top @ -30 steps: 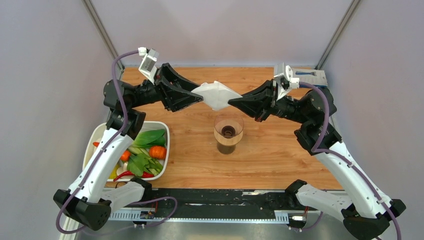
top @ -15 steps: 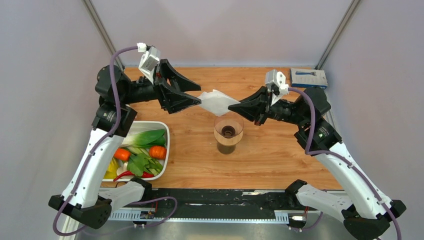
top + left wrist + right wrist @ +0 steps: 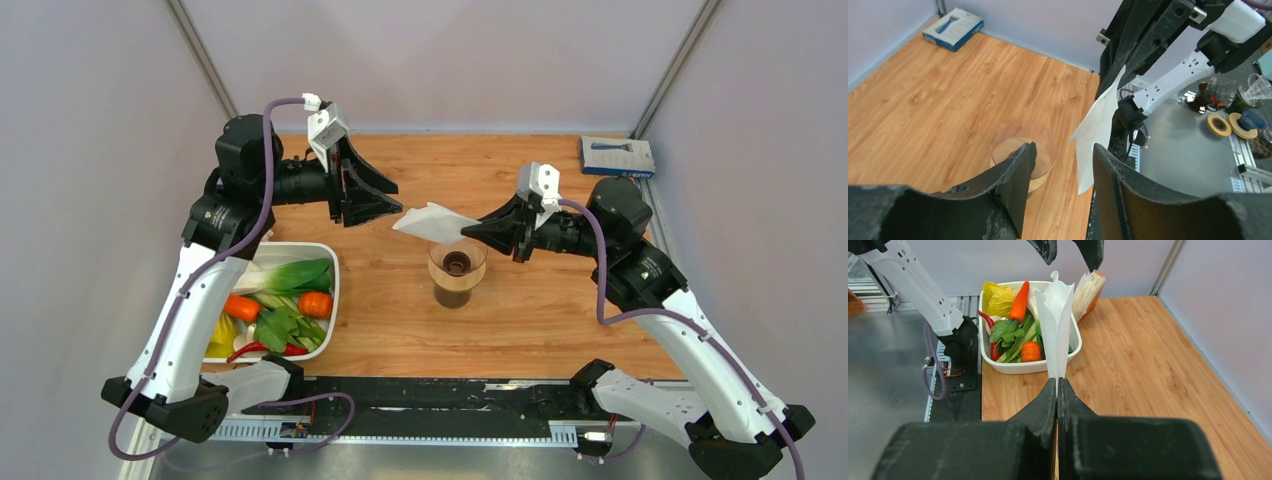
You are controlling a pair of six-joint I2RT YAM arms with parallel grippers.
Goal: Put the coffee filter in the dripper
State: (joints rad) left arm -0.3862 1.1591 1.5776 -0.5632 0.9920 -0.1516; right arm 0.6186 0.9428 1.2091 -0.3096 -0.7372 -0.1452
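Coffee filter (image 3: 432, 222) paper is pinched at one edge by the right gripper (image 3: 466, 228), whose jaws are pressed fully together on the sheet. From the right wrist view the coffee filter (image 3: 1055, 325) is seen rising upright out of the closed fingertips of that gripper (image 3: 1056, 382), its two white layers slightly parted at the top. It is held in the air over the wooden table (image 3: 560, 310), just above and a little behind the dripper (image 3: 457, 265), and is not in it.

The left gripper (image 3: 397, 198) is held with its jaws apart, level with the free edge of the sheet, and nothing is gripped by it. In the left wrist view the filter (image 3: 1095, 135) is seen hanging beyond the gap of that gripper (image 3: 1064, 150), closer to one finger, with the dripper (image 3: 1013, 142) standing on the table below. In the right wrist view a small gap shows between the left fingertips and the top of the paper.

A white tray (image 3: 335, 290) of vegetables is set at the left side of the table, and a blue box (image 3: 617, 155) lies at the far right corner.
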